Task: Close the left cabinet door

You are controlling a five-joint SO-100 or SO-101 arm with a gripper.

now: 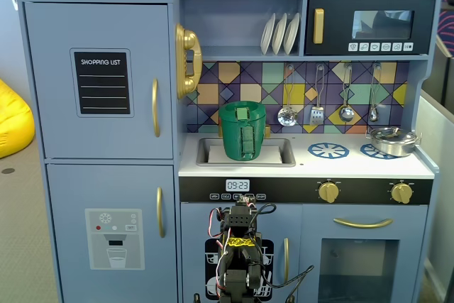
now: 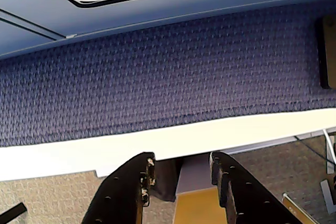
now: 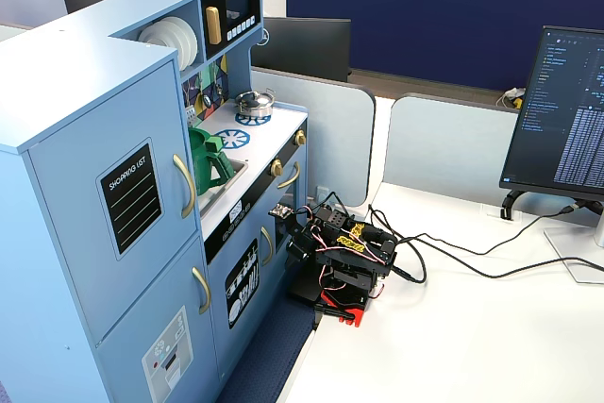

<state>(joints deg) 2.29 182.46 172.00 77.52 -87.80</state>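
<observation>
The left cabinet door (image 1: 99,79), with its chalkboard panel, is sitting at the upper left of the toy kitchen and is looking flush with its frame in both fixed views. It is probably a light, rigid panel swinging on side hinges; pushing the flat face near the gold handle (image 1: 155,108) should be enough (the handle itself looks smooth). The gripper (image 2: 181,169) is hanging spread and empty, well above the surface (image 3: 453,327).
</observation>
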